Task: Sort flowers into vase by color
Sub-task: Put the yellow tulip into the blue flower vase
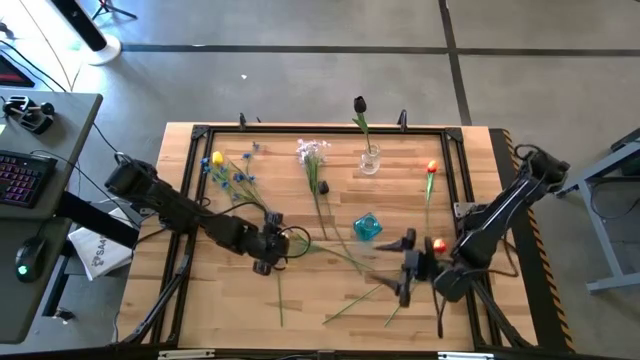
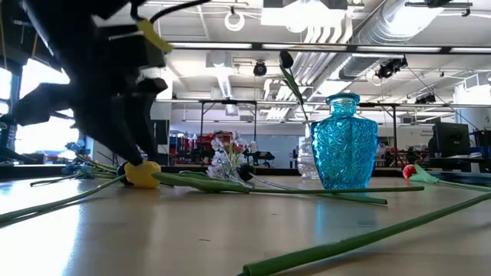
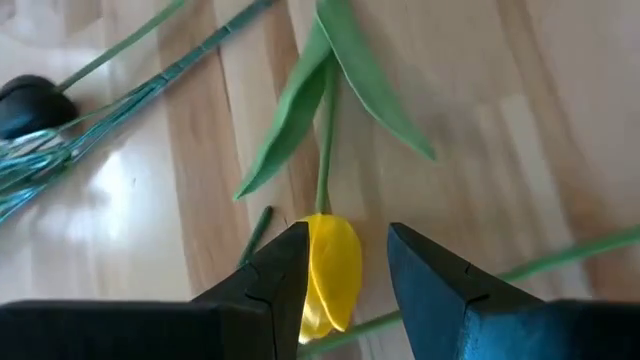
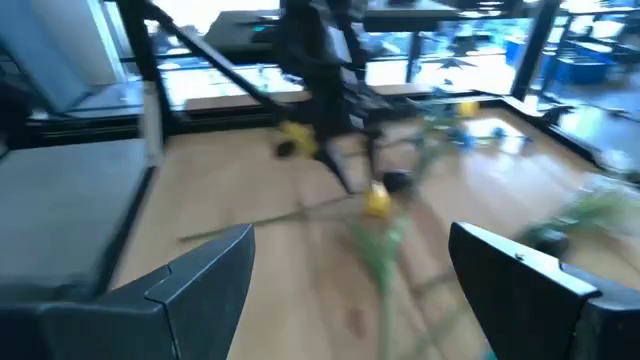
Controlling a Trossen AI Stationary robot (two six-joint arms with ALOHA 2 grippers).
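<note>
A yellow tulip head (image 3: 335, 270) on a green stem (image 3: 325, 165) lies on the wooden table; it also shows in the low view (image 2: 143, 173). My left gripper (image 3: 345, 240) is open, pointing down, with one finger on each side of this head; it is left of the table's middle (image 1: 272, 250). My right gripper (image 1: 403, 270) is open and empty near the front right, fingers pointing toward the left arm (image 4: 350, 250). A blue glass vase (image 1: 367, 227) stands mid-table. A clear vase (image 1: 370, 160) at the back holds a near-black flower (image 1: 359, 104). Other flowers lie loose. My left gripper stands open around the yellow head from above. One finger (image 3: 285, 265) is right against the head's side (image 3: 315, 260); the other finger (image 3: 430, 275) stands apart from it. I cannot tell whether the near finger touches. The head lies on the table.
Blue flowers (image 1: 240, 178), another yellow head (image 1: 217, 158) and a lilac-white sprig (image 1: 312, 150) lie at the back left, and orange-red heads (image 1: 432, 168) (image 1: 438, 245) at the right. Long stems (image 1: 350, 300) cross the front. A black frame (image 1: 300, 130) edges the table.
</note>
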